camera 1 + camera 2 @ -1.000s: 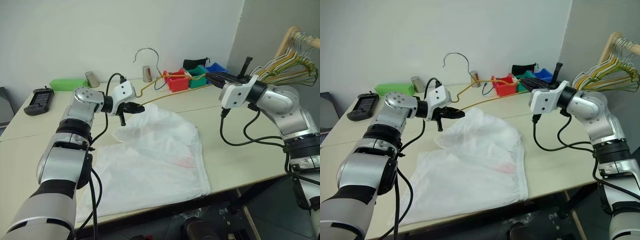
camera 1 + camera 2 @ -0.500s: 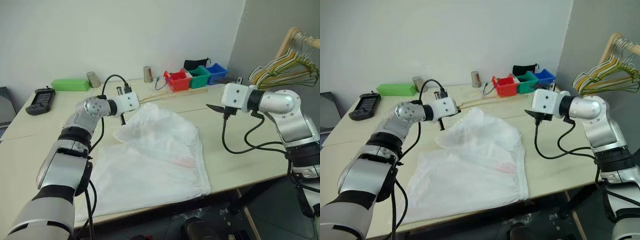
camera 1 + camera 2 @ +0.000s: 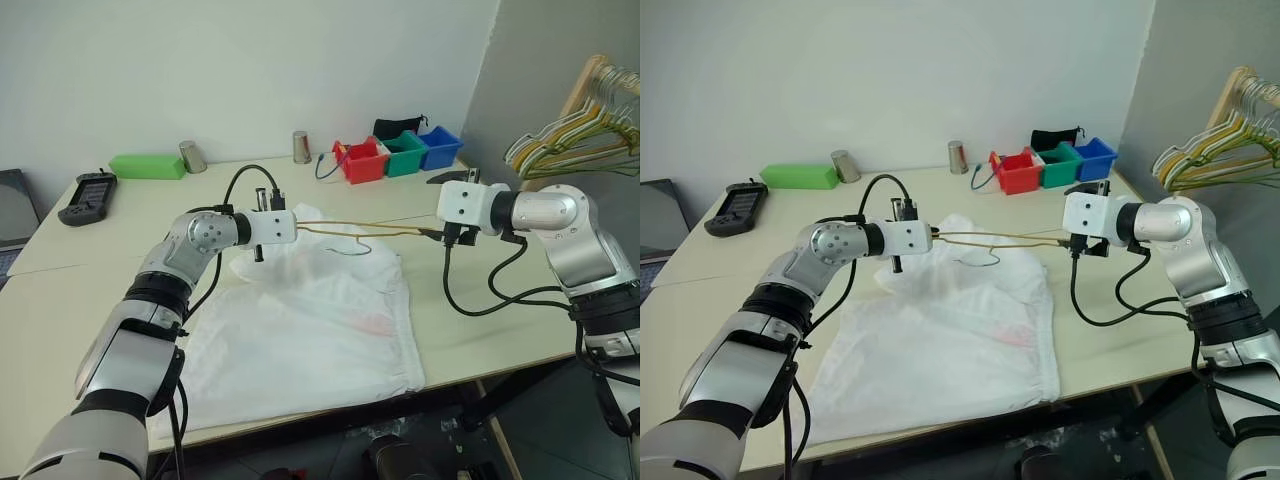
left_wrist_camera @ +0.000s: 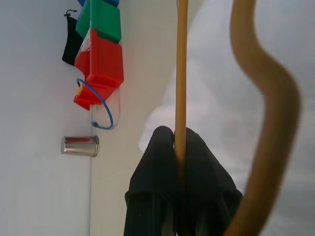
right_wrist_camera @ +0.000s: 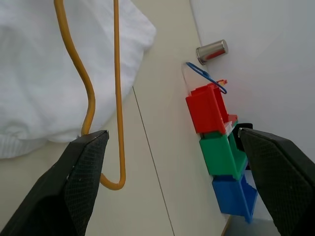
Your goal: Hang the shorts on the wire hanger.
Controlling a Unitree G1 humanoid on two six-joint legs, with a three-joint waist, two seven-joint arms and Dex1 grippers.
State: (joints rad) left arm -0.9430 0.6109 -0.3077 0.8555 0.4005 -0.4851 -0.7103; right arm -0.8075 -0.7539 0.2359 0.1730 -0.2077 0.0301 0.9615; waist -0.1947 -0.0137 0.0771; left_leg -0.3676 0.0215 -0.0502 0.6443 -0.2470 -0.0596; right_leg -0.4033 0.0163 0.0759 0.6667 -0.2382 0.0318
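Our left gripper [image 4: 178,147] is pinched tight on the wire hanger [image 3: 350,225], its 2 black fingers clamped on the thin yellow-orange wire. Our right gripper [image 5: 170,147] stands spread wide, holding nothing, with the hanger's far bent corner lying between its open fingers. The hanger runs crosswise in front of us, long axis stretched from the left gripper to the right one, held just above the shorts [image 3: 310,320]; its grey hook dips toward the fabric near the middle. The shorts lie spread on the pale table [image 3: 480,310], thin white cloth, rumpled at the far end, with a faint pink-red mark. Behind, we see 3 small plastic bins in a row, red [image 3: 362,162], green [image 3: 400,153] and blue [image 3: 438,146]; what is in them we cannot tell.
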